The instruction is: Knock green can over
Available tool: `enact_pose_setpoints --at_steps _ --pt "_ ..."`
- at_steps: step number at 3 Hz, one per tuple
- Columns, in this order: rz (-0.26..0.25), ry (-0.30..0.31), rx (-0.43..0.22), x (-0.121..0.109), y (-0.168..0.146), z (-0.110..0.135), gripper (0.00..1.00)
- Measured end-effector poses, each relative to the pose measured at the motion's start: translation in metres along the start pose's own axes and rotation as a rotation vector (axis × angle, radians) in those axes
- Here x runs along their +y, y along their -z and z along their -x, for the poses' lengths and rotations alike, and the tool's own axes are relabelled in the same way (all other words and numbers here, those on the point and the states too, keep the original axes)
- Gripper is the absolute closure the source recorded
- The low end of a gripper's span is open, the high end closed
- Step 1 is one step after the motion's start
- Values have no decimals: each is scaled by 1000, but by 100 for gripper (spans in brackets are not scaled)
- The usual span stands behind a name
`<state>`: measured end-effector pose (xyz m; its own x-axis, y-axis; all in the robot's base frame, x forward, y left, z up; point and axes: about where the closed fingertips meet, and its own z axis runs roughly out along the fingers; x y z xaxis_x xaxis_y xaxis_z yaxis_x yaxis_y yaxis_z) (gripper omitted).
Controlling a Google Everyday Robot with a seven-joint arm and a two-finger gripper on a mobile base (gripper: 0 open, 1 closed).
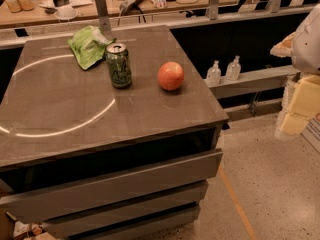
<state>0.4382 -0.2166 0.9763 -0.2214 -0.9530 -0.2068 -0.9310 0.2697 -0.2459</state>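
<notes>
Grey table (60, 99): green can (118, 65) upright; hand (299, 103) far right, off table, well apart; gripper open.

Single view. Camera sits high on the near side of the table (75, 104), slightly right, pitched down and facing far. Medium range: whole tabletop in frame, can (118, 65) at upper centre, desk (100, 11) beyond. Gripper (299, 101) shows at the right edge, off the table, over floor (270, 184).
</notes>
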Motion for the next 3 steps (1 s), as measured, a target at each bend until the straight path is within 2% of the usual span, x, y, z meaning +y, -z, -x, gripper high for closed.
enact_pose_setpoints --at_steps 1,2,3 --pt "0 0 0 0 0 0 0" --pt "-26 -8 -71 -6 5 5 0" --pt "-55 -1 -321 -44 -10 38 0"
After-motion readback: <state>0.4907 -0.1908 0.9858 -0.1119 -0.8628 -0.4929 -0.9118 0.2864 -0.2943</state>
